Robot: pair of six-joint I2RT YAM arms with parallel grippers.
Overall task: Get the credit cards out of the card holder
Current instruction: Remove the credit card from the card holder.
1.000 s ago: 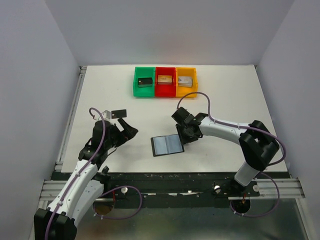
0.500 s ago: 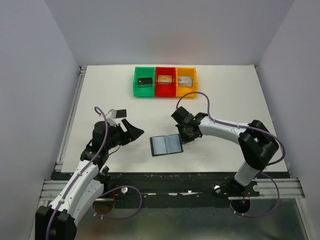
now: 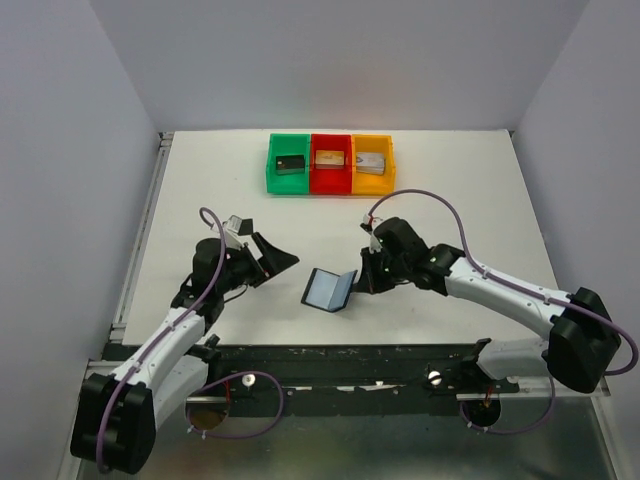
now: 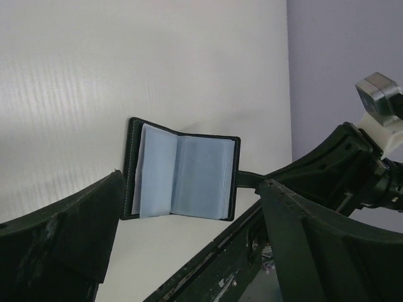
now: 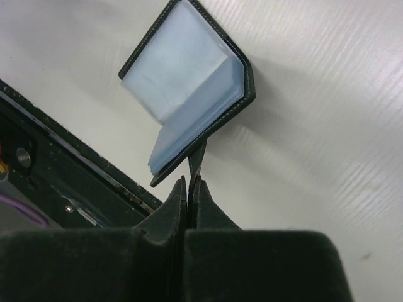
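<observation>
The card holder [image 3: 328, 289], a black wallet with pale blue inner sleeves, lies open near the table's front edge. Its right half is tilted up. My right gripper [image 3: 362, 277] is shut on the wallet's thin black tab [image 5: 197, 162], just below the raised cover [image 5: 189, 82]. My left gripper [image 3: 280, 257] is open and empty, left of the wallet and pointing at it. In the left wrist view the open wallet [image 4: 182, 170] lies between and beyond my two fingers [image 4: 63, 239]. No credit cards show in any view; the sleeves look plain blue.
Green [image 3: 289, 166], red [image 3: 331, 164] and yellow [image 3: 373, 162] bins stand in a row at the back, each with a block inside. The table's black front rail [image 3: 350, 352] runs just below the wallet. A wall rail borders the left edge [image 3: 150, 220].
My right gripper has taken the wallet's tab and tipped its right half up. The wallet has folded partway and slid slightly left. My left gripper has moved right toward it.
</observation>
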